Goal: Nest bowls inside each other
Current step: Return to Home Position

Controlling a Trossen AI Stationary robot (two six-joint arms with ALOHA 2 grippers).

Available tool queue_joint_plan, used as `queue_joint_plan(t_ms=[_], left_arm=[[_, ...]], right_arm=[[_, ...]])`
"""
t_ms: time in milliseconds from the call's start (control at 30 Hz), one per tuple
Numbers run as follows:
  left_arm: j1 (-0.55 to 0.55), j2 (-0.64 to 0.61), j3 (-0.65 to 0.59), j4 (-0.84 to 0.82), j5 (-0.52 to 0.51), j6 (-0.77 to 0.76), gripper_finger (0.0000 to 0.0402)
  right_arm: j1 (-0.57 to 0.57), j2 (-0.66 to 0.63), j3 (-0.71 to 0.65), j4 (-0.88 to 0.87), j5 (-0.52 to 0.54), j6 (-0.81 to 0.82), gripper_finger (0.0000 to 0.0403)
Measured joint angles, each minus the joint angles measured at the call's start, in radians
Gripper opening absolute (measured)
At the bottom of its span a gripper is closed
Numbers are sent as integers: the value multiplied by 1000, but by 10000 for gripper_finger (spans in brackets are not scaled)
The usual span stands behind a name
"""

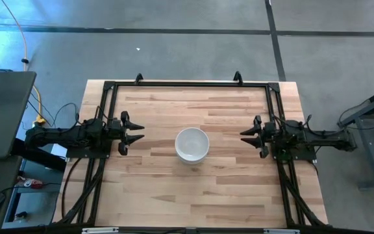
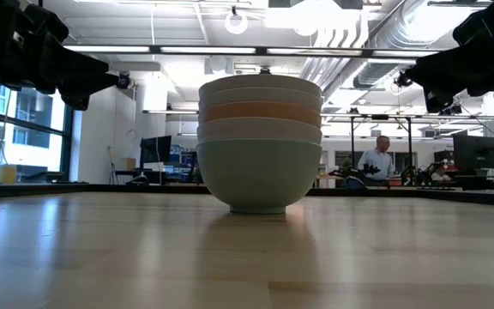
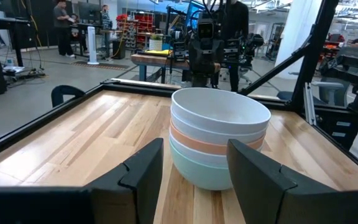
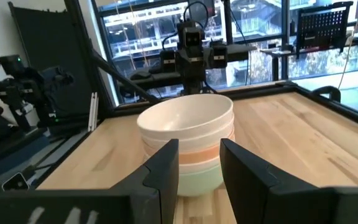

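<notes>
The bowls stand nested in one stack (image 1: 192, 144) at the table's middle, resting on the mint green bowl's (image 2: 259, 174) foot. Above it come a white bowl, the salmon-orange bowl (image 2: 260, 112) and white bowls on top (image 2: 260, 86). The stack also shows in the left wrist view (image 3: 219, 137) and the right wrist view (image 4: 187, 142). My left gripper (image 1: 137, 131) hovers open to the stack's left, above the table. My right gripper (image 1: 246, 136) hovers open to its right. Both point at the stack and touch nothing.
A black metal frame (image 1: 187, 84) runs along the table's far edge and both sides. Bare wooden tabletop (image 1: 193, 195) lies around the stack. Beyond the table is an open workshop with desks and a person (image 2: 374, 160) far off.
</notes>
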State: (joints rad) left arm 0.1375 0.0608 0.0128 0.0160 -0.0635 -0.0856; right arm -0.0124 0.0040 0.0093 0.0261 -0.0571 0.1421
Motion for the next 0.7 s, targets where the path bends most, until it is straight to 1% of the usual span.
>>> queue_joint_plan(t_ms=[267, 467, 700], left_arm=[[0, 0, 0, 0, 0, 0, 165], [0, 0, 0, 0, 0, 0, 165], [0, 0, 0, 0, 0, 0, 165]], right_arm=[[0, 0, 0, -3, -6, 17, 110], [0, 1, 0, 3, -55, 15, 110], [0, 10, 0, 4, -58, -81, 110]])
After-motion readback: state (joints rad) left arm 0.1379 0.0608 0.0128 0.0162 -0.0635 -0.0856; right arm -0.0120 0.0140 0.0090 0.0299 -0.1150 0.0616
